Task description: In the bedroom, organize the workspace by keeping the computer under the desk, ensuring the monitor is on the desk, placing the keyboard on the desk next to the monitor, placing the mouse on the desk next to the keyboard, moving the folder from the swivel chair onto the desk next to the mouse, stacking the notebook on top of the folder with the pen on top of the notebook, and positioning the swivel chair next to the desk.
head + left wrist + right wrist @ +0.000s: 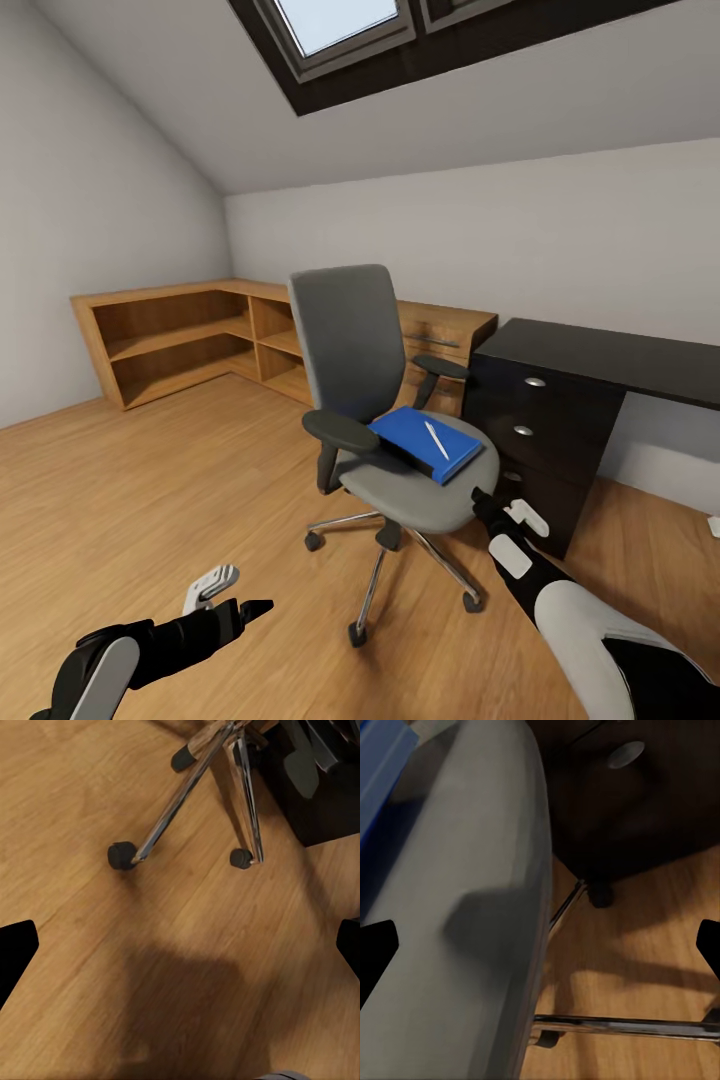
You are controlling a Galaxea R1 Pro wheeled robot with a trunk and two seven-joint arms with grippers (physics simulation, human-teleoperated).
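The head view takes in the whole swivel chair [385,400] with the blue folder [425,442] on its grey seat and the white pen [436,440] lying on top — beside it stands the black desk [600,365], and a wooden shelf unit [200,335] runs along the far wall. The right wrist view shows the seat's edge close up, the folder [382,772] beyond it, and a desk drawer knob [626,754]. The left wrist view shows the chair's chrome legs and casters [121,856] ahead on the wood floor [150,967].

The right gripper [482,497] hovers spread at the seat's near rim, just short of the folder, holding nothing. The left gripper [250,607] hangs low over the floor — fingers wide apart, empty, well apart from the chair.
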